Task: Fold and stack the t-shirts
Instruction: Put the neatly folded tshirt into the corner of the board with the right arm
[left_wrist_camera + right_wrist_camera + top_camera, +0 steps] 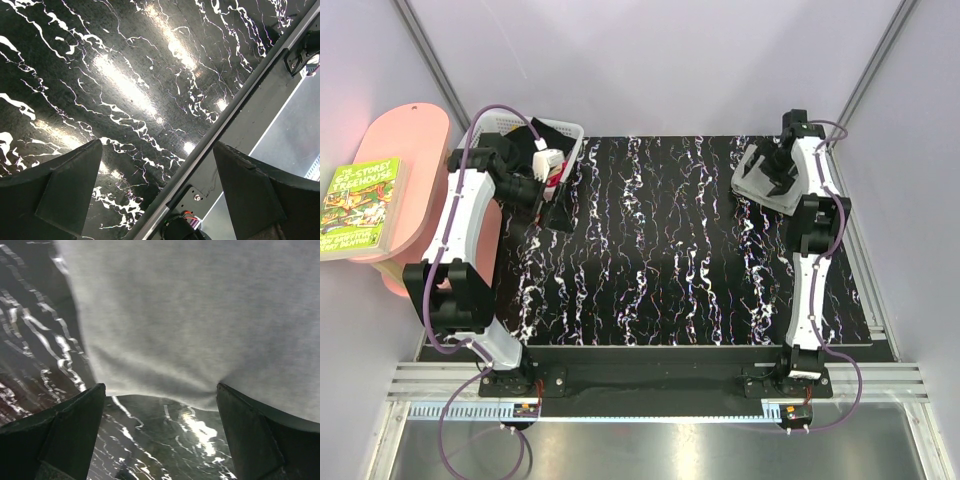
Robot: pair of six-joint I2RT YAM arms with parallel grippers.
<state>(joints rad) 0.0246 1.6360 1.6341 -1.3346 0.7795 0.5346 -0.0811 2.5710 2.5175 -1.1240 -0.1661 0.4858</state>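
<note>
A light heather-grey t-shirt point(750, 178) lies folded at the table's far right corner. My right gripper point(780, 185) hovers over its near edge, jaws wide apart. In the right wrist view the grey cloth point(200, 315) fills the upper part, and its rounded edge runs just beyond the open gripper point(160, 435), with bare table between the fingers. My left gripper point(558, 208) hangs open at the far left beside the basket. The left wrist view shows only marbled tabletop and the table's front rail between that gripper's point(157, 192) fingers.
A white lattice basket point(570, 133) stands at the far left corner, partly hidden by the left arm. Off the table's left side stands a pink board point(405, 150) with a green book point(360, 205) on it. The black marbled tabletop point(670, 250) stretches between the arms.
</note>
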